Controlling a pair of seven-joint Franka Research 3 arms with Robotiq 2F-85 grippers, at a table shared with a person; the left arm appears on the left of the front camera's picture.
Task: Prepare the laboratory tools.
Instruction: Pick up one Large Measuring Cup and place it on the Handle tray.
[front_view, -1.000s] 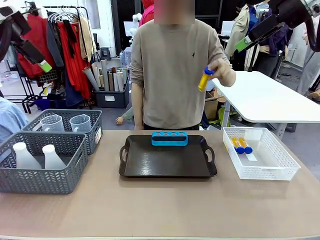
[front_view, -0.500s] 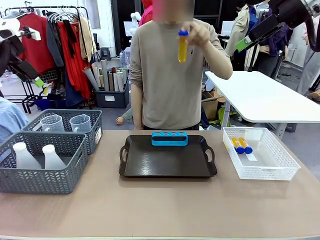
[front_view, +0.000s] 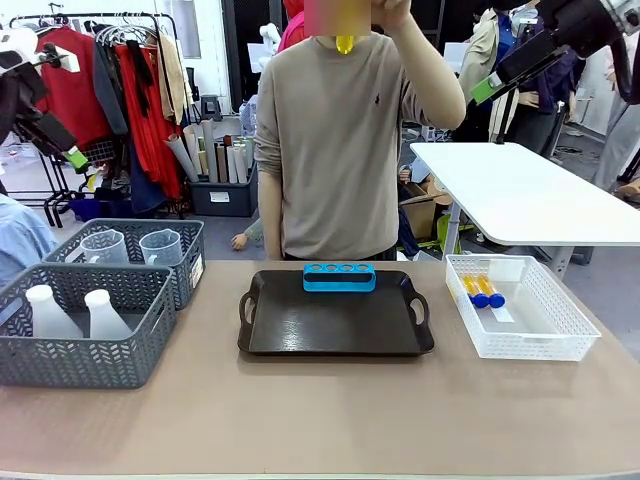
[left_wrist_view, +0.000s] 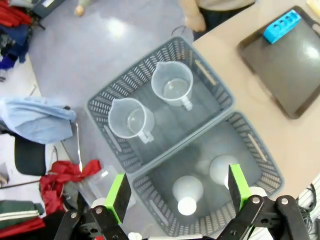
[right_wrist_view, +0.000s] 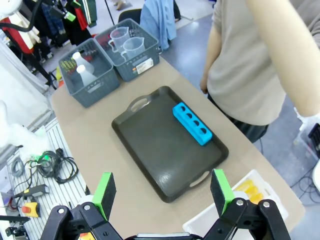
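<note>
The left pincer (left_wrist_view: 178, 192) hangs with jaws spread wide and empty above two grey plastic baskets (left_wrist_view: 212, 75), one holding two clear handled measuring beakers (left_wrist_view: 172, 87), the other two white translucent conical flasks (left_wrist_view: 222, 169). The right pincer (right_wrist_view: 162, 192), likewise spread and empty, is high over the dark brown handled tray (right_wrist_view: 165, 150). The person's hand (front_view: 392, 10) holds a slim yellow-orange tube (front_view: 345, 43) at head height. Two blue-capped tubes (front_view: 482, 291) lie in the white mesh basket (front_view: 540, 345).

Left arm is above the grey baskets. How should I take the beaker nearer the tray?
Come straight down: the basket walls block the sides. The beaker stands upright, mouth open, so I'd pinch its rim, one of the fingers inside, one outside, away from the handle.
</note>
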